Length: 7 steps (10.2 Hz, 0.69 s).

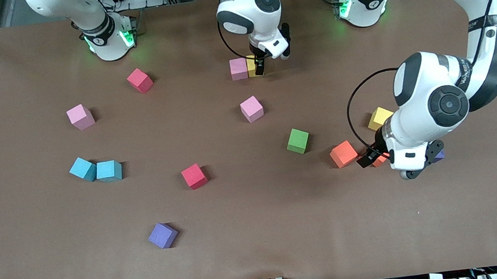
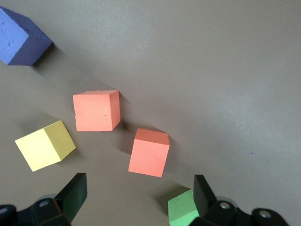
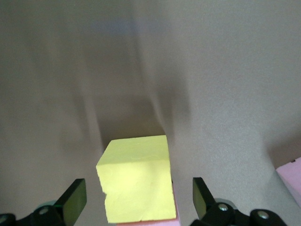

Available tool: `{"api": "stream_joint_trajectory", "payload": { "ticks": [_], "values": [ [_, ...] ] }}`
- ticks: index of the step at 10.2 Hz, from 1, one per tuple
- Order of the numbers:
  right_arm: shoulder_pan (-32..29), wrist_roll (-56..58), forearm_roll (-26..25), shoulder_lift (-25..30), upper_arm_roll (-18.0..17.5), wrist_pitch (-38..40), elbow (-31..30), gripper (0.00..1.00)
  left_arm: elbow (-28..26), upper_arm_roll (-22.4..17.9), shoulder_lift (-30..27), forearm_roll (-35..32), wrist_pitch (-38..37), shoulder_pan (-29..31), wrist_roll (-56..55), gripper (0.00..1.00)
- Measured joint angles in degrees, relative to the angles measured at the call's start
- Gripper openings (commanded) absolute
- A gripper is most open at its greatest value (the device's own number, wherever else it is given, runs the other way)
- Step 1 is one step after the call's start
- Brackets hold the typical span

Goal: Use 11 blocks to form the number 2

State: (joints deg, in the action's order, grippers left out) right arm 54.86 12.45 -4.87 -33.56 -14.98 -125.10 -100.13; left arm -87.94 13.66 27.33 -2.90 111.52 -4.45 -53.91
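Observation:
My right gripper (image 1: 259,64) (image 3: 138,195) is open astride a yellow block (image 1: 252,65) (image 3: 136,181), with a gap on each side. That block touches a pink block (image 1: 238,68) near the arm bases. My left gripper (image 1: 371,159) (image 2: 140,188) hangs open and holds nothing, over two orange blocks (image 2: 96,110) (image 2: 149,152); one (image 1: 343,154) shows whole in the front view, the other (image 1: 380,160) is mostly under the hand. Close by lie a yellow block (image 1: 379,118) (image 2: 44,145), a green block (image 1: 298,141) (image 2: 183,209) and a purple block (image 2: 21,37). The number 2 is not formed yet.
Loose blocks lie scattered on the brown table (image 1: 262,251): a red one (image 1: 140,80), pink ones (image 1: 80,117) (image 1: 252,108), two teal ones touching (image 1: 82,169) (image 1: 109,171), another red (image 1: 194,176) and a purple one (image 1: 162,235) nearest the front camera.

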Motion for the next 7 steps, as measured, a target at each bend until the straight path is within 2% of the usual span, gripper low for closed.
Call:
{"api": "stream_joint_trajectory", "payload": {
  "ticks": [5, 7],
  "values": [
    [-6.4, -1.0, 2.0, 3.1, 0.1, 0.1, 2.2, 1.0, 0.6, -0.2, 0.0, 0.0, 0.0, -0.1, 4.9, 1.0],
    [-9.3, -6.1, 2.3, 3.4, 0.2, 0.1, 3.4, 1.0, 0.7, -0.1, 0.0, 0.0, -0.1, -0.4, 5.0, 1.0]
  ]
}}
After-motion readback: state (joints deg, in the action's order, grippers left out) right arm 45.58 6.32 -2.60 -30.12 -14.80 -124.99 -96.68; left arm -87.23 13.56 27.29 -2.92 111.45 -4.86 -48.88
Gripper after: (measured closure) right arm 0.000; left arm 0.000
